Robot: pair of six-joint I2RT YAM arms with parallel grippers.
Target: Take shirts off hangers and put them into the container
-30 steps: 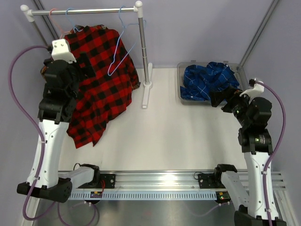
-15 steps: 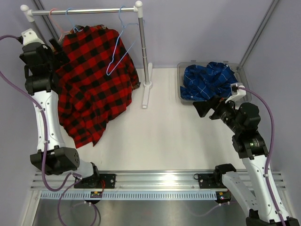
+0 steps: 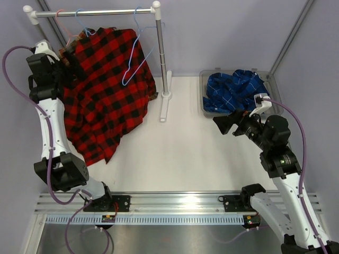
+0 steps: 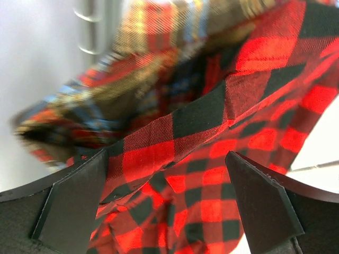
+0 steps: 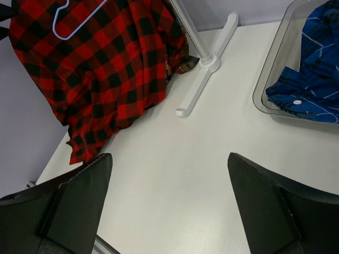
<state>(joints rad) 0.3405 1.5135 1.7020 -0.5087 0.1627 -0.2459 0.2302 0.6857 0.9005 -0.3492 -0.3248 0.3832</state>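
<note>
Shows the left gripper [image 4: 167, 159] raised at the far left of the table [image 3: 185, 153], jaws spread wide and holding nothing, aimed straight into the red-and-black shirt [image 3: 106, 95]. Places that shirt directly ahead of the jaws and partly between them, shoulder cloth near or touching; cannot tell which. Finds it hung from the rack [image 3: 95, 11], long axis running down from the collar to a hem trailing toward the near side of the table, with a brown/olive shirt [image 4: 159, 42] bunched behind it and a light blue hanger [image 3: 135, 58] hanging empty over its front. Leaves the right gripper [image 5: 169, 159] well apart over bare tabletop, likewise wide open and empty, just in front of the container [image 3: 202, 92] with the blue shirt [image 3: 233, 90] already inside. Makes the left arm by far the nearer for the coming pull, judging by position, with the container well off to the shirt's right
</note>
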